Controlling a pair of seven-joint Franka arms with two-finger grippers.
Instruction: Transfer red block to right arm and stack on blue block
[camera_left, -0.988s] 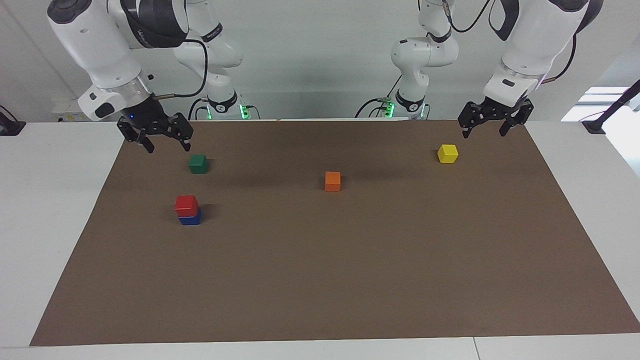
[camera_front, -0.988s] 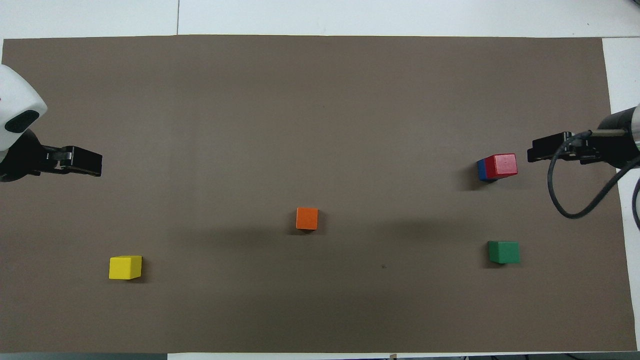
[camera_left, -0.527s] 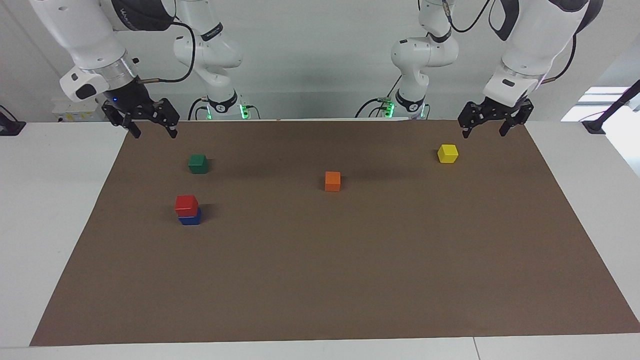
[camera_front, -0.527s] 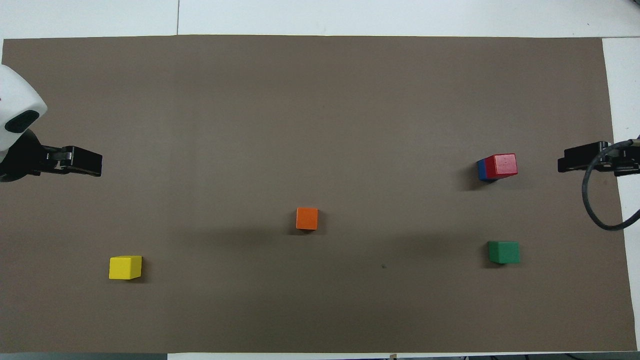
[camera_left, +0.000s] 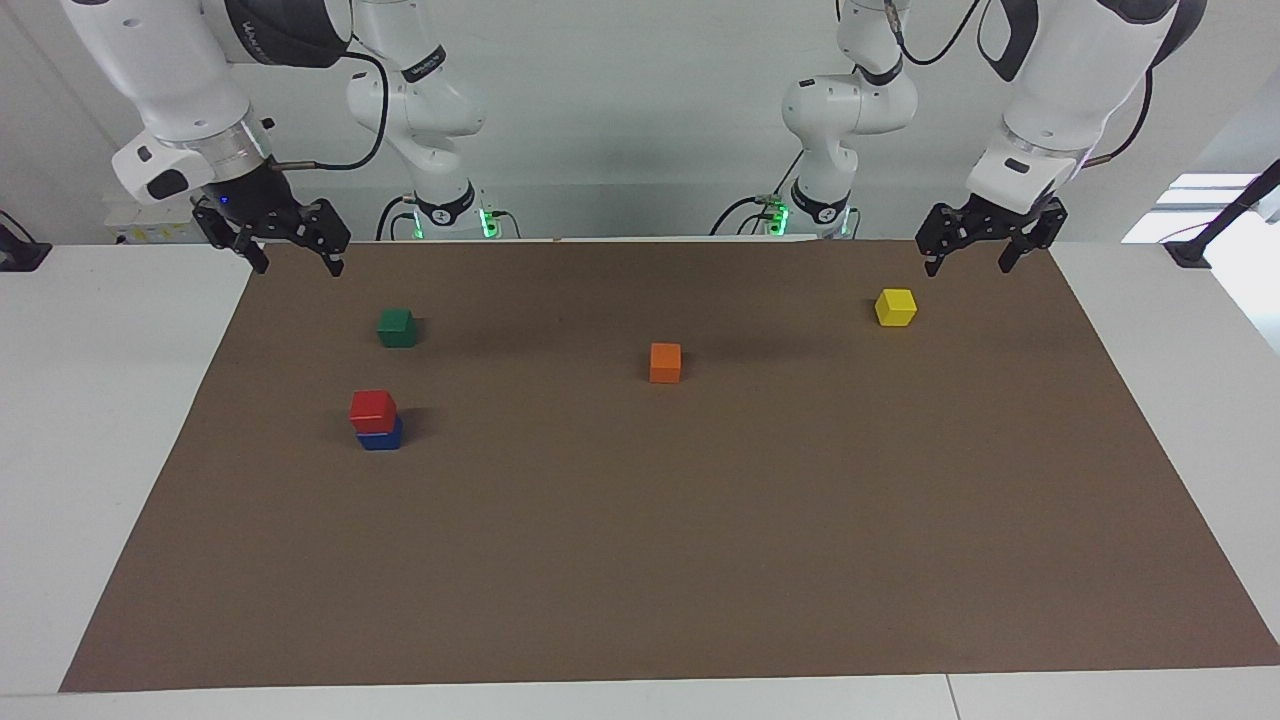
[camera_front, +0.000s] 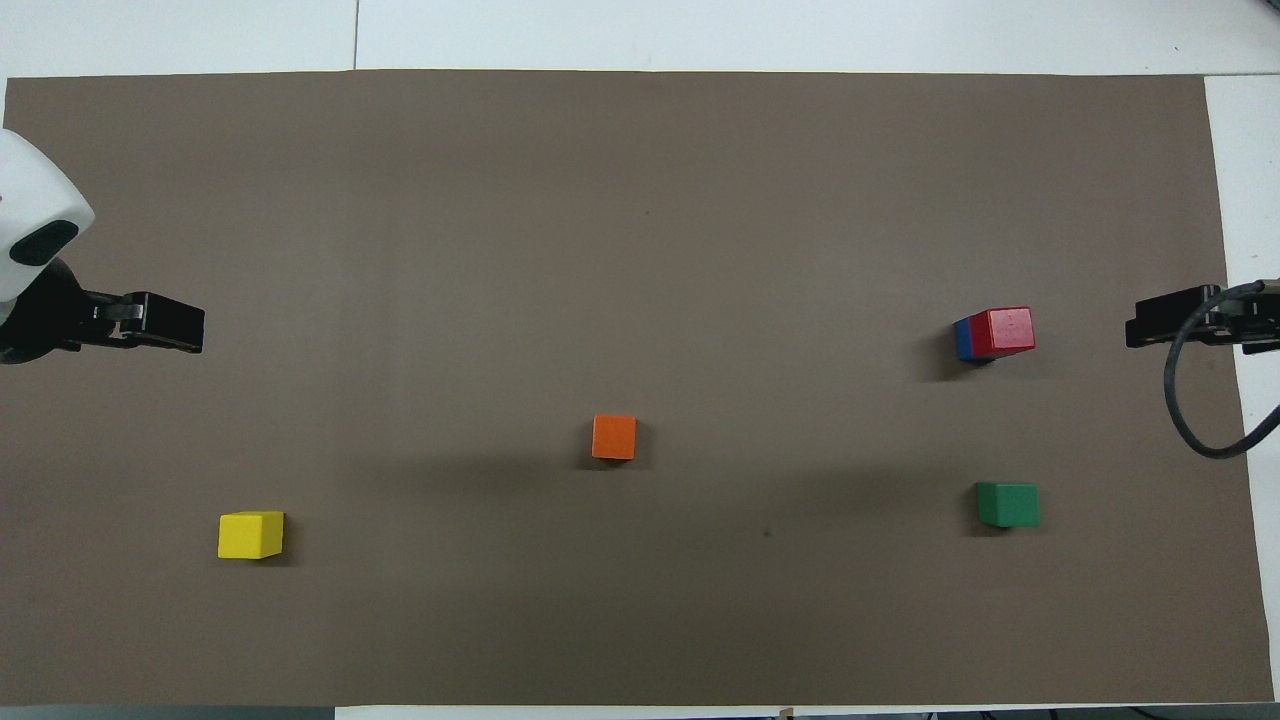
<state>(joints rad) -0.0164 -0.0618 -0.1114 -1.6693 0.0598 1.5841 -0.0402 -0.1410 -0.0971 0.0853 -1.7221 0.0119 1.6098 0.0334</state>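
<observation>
Five small cubes sit on a brown mat (camera_left: 700, 560) that covers most of a white table (camera_left: 110, 420): one red, one blue, one green, one orange, one yellow. Two white jointed arms reach in, each ending in a black two-finger gripper.

The red block (camera_left: 372, 409) rests squarely on the blue block (camera_left: 381, 436), a two-high stack toward the right arm's end of the table. The right gripper (camera_left: 289, 261) hangs in the air above the right arm's end of the mat, fingers spread wide and holding nothing; the stack lies well below it, at the same end of the mat, with the green cube (camera_left: 396, 327) off to one side. The left gripper (camera_left: 968, 262) hangs over the mat's other end, about midway between the long edges, also spread wide and empty, with the yellow cube (camera_left: 895, 306) near it on the mat. The orange cube (camera_left: 665, 362) sits alone mid-table, well apart from both grippers.

From overhead, only a sliver of the blue block (camera_front: 962, 339) shows beside the red block (camera_front: 1003, 331). The right gripper (camera_front: 1160, 318) is cut off at the frame edge, a black cable (camera_front: 1195, 400) looping by it. The left gripper (camera_front: 165, 323) shows side-on as one dark bar.

All cubes look matte and sharp-edged; the mat is flat and dull like paper.
</observation>
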